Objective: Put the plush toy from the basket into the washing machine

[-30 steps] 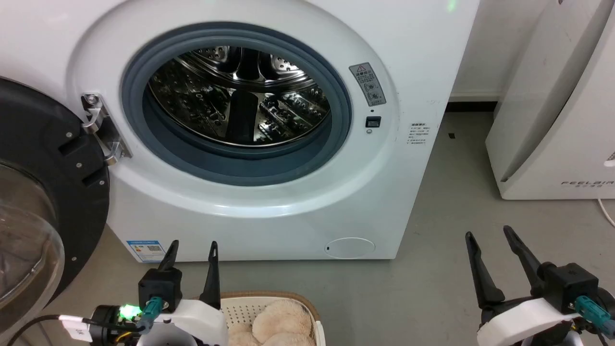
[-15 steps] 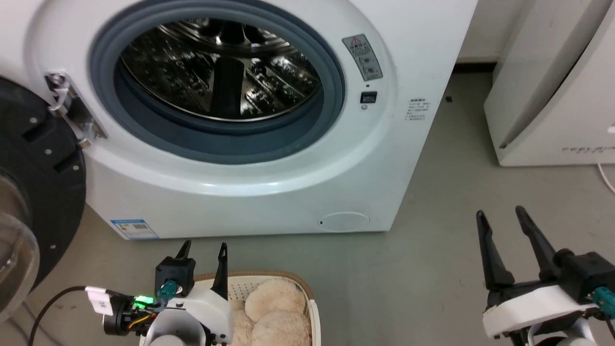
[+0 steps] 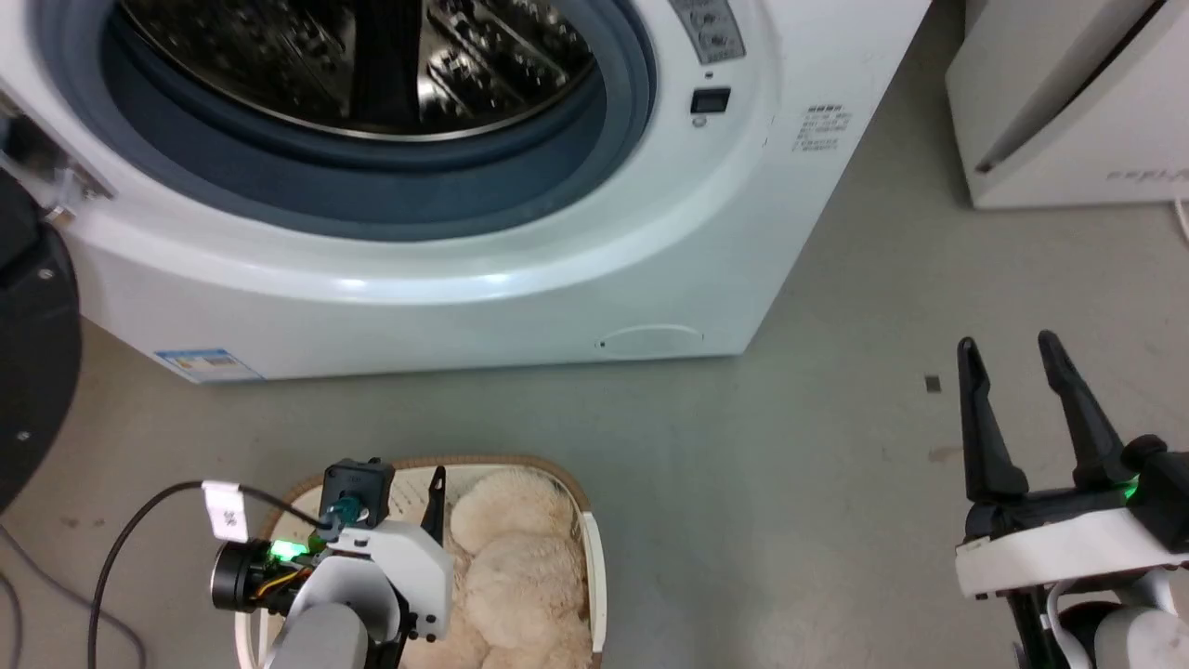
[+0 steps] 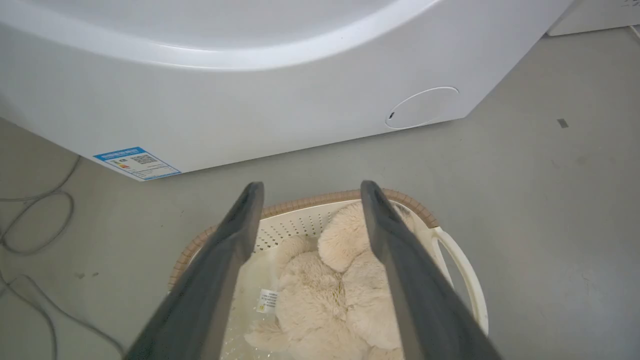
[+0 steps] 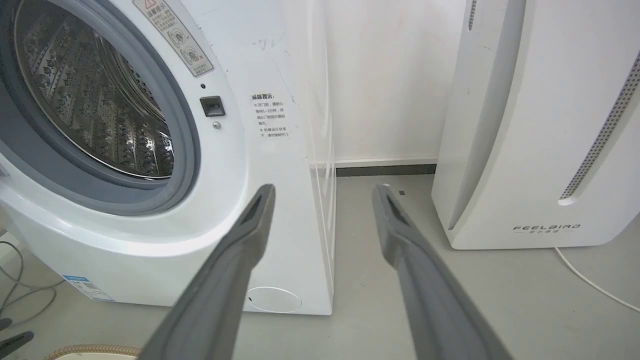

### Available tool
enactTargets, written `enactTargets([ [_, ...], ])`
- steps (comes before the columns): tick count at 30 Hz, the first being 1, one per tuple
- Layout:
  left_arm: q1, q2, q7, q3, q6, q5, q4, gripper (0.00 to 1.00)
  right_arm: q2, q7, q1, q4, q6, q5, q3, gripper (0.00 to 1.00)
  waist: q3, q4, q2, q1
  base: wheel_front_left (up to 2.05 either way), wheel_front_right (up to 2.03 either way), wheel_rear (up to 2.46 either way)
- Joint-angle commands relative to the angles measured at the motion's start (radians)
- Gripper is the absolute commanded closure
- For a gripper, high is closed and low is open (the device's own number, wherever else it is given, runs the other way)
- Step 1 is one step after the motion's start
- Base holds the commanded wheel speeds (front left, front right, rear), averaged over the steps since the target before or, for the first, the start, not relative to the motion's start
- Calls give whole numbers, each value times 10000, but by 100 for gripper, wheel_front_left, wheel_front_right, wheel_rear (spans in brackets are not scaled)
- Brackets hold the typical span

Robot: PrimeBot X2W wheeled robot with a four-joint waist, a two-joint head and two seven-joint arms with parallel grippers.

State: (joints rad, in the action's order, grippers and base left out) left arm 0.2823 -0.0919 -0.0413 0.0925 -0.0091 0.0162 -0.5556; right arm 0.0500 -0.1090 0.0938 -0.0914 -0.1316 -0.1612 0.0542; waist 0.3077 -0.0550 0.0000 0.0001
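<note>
The plush toy [image 3: 520,567], fluffy and cream-beige, lies curled in the basket [image 3: 591,557] on the floor in front of the washing machine [image 3: 418,297]. The machine's black-framed door [image 3: 28,353] is swung open at left, baring the steel drum [image 3: 372,65]. My left gripper [image 3: 395,478] hangs open over the basket's far rim, with nothing between its fingers. In the left wrist view that gripper [image 4: 311,187] frames the toy [image 4: 330,295], the basket's brown rim [image 4: 310,202] and a small white label [image 4: 267,300]. My right gripper [image 3: 1008,342] is open over bare floor at right, also the right gripper [image 5: 325,189].
The slanted white FEELBAIR appliance [image 3: 1068,121] stands at the right, with a strip of floor between it and the washer. Grey cables [image 4: 30,225] loop on the floor left of the basket. A white cord [image 5: 590,280] runs past the appliance [image 5: 540,125].
The head camera has tilted down, so the washer slid up the picture. My left gripper has come back and down over the basket's far end. The right gripper stays open.
</note>
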Motion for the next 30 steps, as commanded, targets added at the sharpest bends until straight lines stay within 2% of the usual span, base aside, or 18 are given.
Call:
enactTargets([
  [1, 342, -83, 171, 103, -72, 83, -356, 0, 1, -119, 288, -142, 4, -181, 47, 0, 492, -52, 0, -1, 0, 0, 0],
  [17, 1697, -139, 1727, 704, -557, 193, -1929, 0, 1, -431, 941, -704, 5, -405, 250, 0, 2473, -74, 0, -1, 0, 0, 0],
  [30, 2949, -284, 2365, 1105, -575, 363, -3265, 0, 2, -701, 1437, -1199, 6, -673, 438, 0, 4174, -108, 0, -1, 0, 0, 0],
])
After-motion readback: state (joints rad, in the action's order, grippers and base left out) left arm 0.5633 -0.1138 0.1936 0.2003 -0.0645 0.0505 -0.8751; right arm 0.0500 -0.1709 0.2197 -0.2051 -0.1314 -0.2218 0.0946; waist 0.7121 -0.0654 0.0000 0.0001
